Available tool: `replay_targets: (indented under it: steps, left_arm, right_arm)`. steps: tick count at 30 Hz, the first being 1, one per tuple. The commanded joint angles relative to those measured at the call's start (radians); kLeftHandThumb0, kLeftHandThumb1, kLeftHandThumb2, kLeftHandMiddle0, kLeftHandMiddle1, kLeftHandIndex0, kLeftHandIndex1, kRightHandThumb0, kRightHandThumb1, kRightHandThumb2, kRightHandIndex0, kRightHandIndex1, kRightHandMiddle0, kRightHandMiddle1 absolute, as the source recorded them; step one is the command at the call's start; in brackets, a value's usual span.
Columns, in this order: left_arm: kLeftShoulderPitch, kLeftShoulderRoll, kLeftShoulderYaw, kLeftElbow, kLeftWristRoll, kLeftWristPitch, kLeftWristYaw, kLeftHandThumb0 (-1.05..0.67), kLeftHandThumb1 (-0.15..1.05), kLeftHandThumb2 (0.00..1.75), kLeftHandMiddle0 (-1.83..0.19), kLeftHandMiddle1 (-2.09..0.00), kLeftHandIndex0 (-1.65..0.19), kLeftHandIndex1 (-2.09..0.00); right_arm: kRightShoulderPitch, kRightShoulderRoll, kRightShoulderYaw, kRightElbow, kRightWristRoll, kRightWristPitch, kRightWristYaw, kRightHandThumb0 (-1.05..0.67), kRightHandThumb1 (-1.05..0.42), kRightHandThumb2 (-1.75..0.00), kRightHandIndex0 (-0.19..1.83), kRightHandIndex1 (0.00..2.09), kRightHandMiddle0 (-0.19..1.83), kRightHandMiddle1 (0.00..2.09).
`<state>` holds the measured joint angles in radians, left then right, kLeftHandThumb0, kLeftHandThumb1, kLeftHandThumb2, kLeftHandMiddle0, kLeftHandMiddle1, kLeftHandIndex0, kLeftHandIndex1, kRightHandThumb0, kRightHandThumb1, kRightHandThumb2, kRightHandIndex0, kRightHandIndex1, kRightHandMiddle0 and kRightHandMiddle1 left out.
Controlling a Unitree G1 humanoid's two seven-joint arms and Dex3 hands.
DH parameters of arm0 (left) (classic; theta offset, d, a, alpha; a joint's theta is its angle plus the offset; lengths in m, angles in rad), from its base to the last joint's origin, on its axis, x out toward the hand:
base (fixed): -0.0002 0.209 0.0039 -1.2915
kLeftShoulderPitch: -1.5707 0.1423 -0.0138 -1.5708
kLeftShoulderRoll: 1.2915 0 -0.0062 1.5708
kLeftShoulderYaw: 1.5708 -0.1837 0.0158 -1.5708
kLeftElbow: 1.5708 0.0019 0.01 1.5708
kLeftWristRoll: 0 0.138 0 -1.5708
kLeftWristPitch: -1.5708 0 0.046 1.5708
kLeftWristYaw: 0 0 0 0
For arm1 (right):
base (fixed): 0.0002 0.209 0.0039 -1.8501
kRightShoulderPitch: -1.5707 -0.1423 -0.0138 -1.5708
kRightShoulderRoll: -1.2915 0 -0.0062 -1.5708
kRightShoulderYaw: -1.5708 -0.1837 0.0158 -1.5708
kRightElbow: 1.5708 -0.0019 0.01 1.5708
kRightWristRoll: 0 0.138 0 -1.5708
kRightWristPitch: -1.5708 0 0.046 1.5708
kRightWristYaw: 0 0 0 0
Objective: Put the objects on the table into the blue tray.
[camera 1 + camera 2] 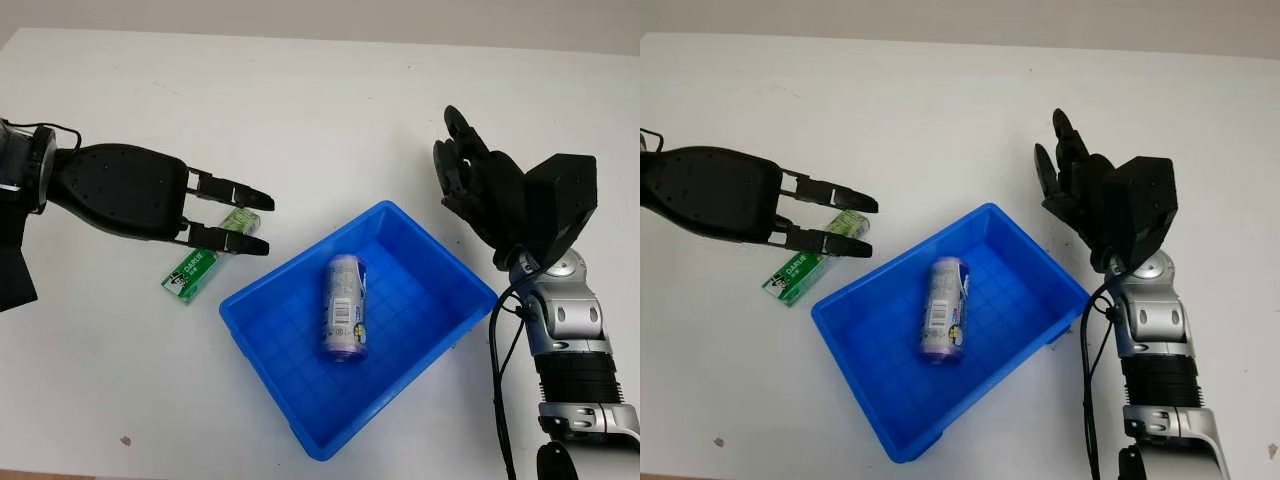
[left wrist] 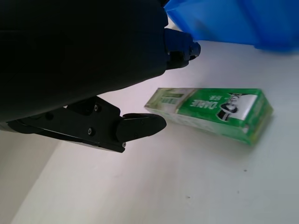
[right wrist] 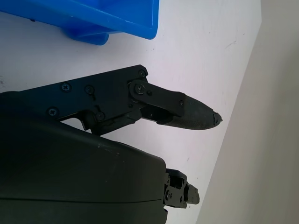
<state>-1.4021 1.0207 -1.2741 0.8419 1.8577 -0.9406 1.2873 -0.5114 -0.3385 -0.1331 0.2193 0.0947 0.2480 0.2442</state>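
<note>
One item is already home: a purple can (image 1: 345, 307) lies on its side in the middle of the blue tray (image 1: 445, 268), label up. That leaves the green box (image 1: 203, 261), flat on the white table (image 1: 300, 110) just off the tray's left corner, not touching it as far as I can see. The left hand (image 1: 222, 216) is right over it now, empty, with its black fingers (image 1: 228, 240) reaching across the box's far end, one finger on each side, not closed on anything. From the wrist view the box sits free on the table beneath a fingertip. Over on the other side of the tray, the right hand (image 1: 470, 175) is raised and holds nothing. So I'd call it halfway: one in, one still to grab.
</note>
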Motion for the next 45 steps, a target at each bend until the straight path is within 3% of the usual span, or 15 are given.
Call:
replay_targets:
  steps: [1, 8, 12, 13, 15, 19, 21, 22, 24, 25, 28, 35, 42, 44, 45]
  left_arm:
    - [0.007, -0.011, -0.024, 0.021, 0.008, 0.006, 0.023, -0.09, 1.05, 0.4, -0.05, -0.09, -0.04, -0.1]
    - [-0.003, -0.045, -0.069, 0.055, 0.001, -0.02, 0.019, -0.17, 1.05, 0.36, -0.16, -0.11, -0.13, -0.14]
    - [-0.005, -0.052, -0.076, 0.067, -0.003, -0.017, 0.011, -0.27, 1.05, 0.46, -0.3, -0.24, -0.23, -0.32]
    - [-0.003, -0.054, -0.078, 0.069, -0.002, -0.006, 0.023, -0.28, 1.05, 0.5, -0.27, -0.45, -0.15, -0.58]
    - [-0.001, -0.058, -0.091, 0.071, 0.016, 0.032, 0.062, -0.26, 1.05, 0.41, -0.27, -0.84, -0.08, -0.99]
    - [0.005, -0.08, -0.113, 0.111, 0.035, 0.103, 0.141, -0.19, 1.05, 0.21, -0.28, -1.26, -0.08, -1.33]
    - [0.018, -0.092, -0.084, 0.152, -0.016, 0.08, 0.112, -0.19, 1.05, 0.29, -0.24, -1.53, -0.03, -1.48]
    - [0.026, -0.097, -0.079, 0.164, -0.026, 0.105, 0.122, -0.19, 1.05, 0.34, -0.38, -1.86, -0.02, -1.82]
    - [0.045, -0.105, -0.066, 0.19, -0.051, 0.157, 0.135, -0.15, 1.05, 0.33, -0.69, -2.03, -0.15, -2.02]
    - [0.052, -0.111, -0.062, 0.203, -0.062, 0.175, 0.139, -0.11, 1.05, 0.34, -0.89, -2.07, -0.29, -2.06]
    - [0.067, -0.129, -0.035, 0.248, -0.116, 0.183, 0.1, -0.14, 1.05, 0.46, -0.98, -2.09, -0.47, -2.09]
    - [0.059, -0.146, 0.032, 0.304, -0.252, 0.107, -0.105, -0.4, 1.05, 0.5, -0.72, -2.09, -0.17, -2.09]
    - [0.07, -0.138, 0.146, 0.293, -0.398, 0.083, -0.401, -0.43, 1.05, 0.41, -0.56, -2.09, -0.07, -2.09]
    - [0.076, -0.137, 0.171, 0.288, -0.417, 0.11, -0.386, -0.43, 1.05, 0.38, -0.51, -2.09, -0.05, -2.09]
    - [0.077, -0.14, 0.18, 0.292, -0.421, 0.131, -0.367, -0.43, 1.05, 0.33, -0.59, -2.09, -0.14, -2.09]
  right_arm:
    - [0.004, 0.008, -0.006, -0.006, 0.006, -0.012, -0.004, -0.62, -1.05, -0.64, -0.19, 0.05, -0.18, 0.04]
    - [0.016, 0.005, -0.002, -0.031, 0.001, 0.01, -0.01, -0.61, -1.05, -0.65, -0.18, 0.05, -0.17, 0.05]
    - [0.017, 0.003, -0.005, -0.022, 0.004, -0.002, -0.007, -0.62, -1.05, -0.65, -0.19, 0.05, -0.18, 0.05]
    - [0.016, 0.002, -0.005, -0.019, 0.004, -0.005, -0.004, -0.62, -1.05, -0.66, -0.18, 0.05, -0.17, 0.06]
    - [0.014, 0.004, -0.007, -0.017, 0.009, -0.002, -0.001, -0.62, -1.05, -0.66, -0.19, 0.05, -0.18, 0.05]
    - [0.012, 0.003, -0.008, -0.014, 0.014, 0.0, 0.004, -0.61, -1.05, -0.66, -0.19, 0.05, -0.18, 0.05]
    - [0.01, 0.005, -0.01, -0.012, 0.016, 0.0, 0.004, -0.6, -1.05, -0.67, -0.19, 0.05, -0.18, 0.05]
    - [0.01, 0.004, -0.01, -0.01, 0.017, 0.001, 0.005, -0.6, -1.05, -0.66, -0.19, 0.04, -0.18, 0.05]
    - [0.01, 0.003, -0.008, -0.008, 0.015, -0.003, 0.008, -0.61, -1.05, -0.66, -0.19, 0.04, -0.19, 0.05]
    - [0.01, 0.002, -0.007, -0.008, 0.015, -0.002, 0.009, -0.61, -1.05, -0.66, -0.19, 0.04, -0.18, 0.05]
    - [0.011, -0.001, -0.003, -0.008, 0.008, -0.006, 0.009, -0.62, -1.05, -0.65, -0.18, 0.04, -0.18, 0.05]
    - [0.013, 0.002, -0.008, -0.016, 0.011, -0.002, 0.013, -0.62, -1.05, -0.65, -0.19, 0.05, -0.18, 0.05]
    - [0.012, 0.0, -0.009, -0.012, 0.012, -0.007, 0.015, -0.62, -1.05, -0.65, -0.19, 0.04, -0.19, 0.05]
    - [0.011, -0.003, -0.006, -0.013, 0.011, -0.007, 0.02, -0.62, -1.05, -0.66, -0.19, 0.04, -0.18, 0.05]
    - [0.011, -0.003, -0.007, -0.013, 0.012, -0.006, 0.021, -0.62, -1.05, -0.66, -0.19, 0.04, -0.18, 0.05]
